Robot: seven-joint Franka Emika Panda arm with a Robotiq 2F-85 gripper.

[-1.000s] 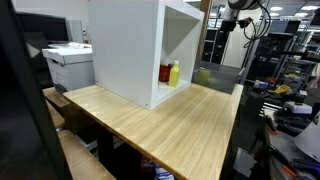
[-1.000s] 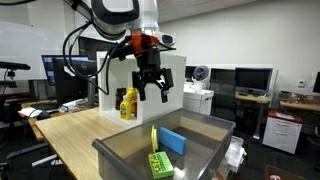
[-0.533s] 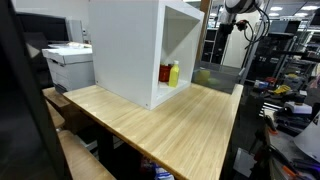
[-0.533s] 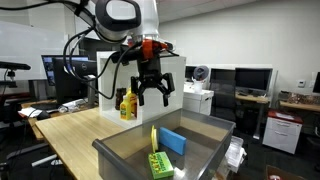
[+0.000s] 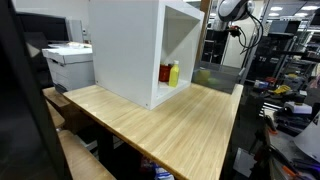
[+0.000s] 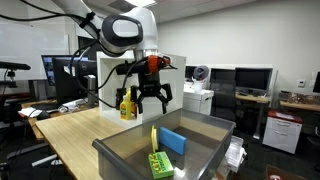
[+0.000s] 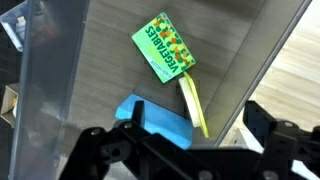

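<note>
Above the grey bin (image 6: 122,160), the tool (image 6: 149,103) hangs with jaws spread.

Matt pale wood tabletop (image 5: 175,118), smooth grey plastic bin (image 6: 122,158), glossy printed green packet (image 7: 165,46), matt white cabinet (image 5: 120,50).

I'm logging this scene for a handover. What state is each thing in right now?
Black robot gripper: open, empty, hovering above the bin.
Grey plastic bin: upright, no lid, three things inside.
Green vegetables packet: flat on the bin floor.
Blue block: in the bin.
Thin yellow strip: in the bin.
Yellow plastic bottle: upright in the white cabinet.
</note>
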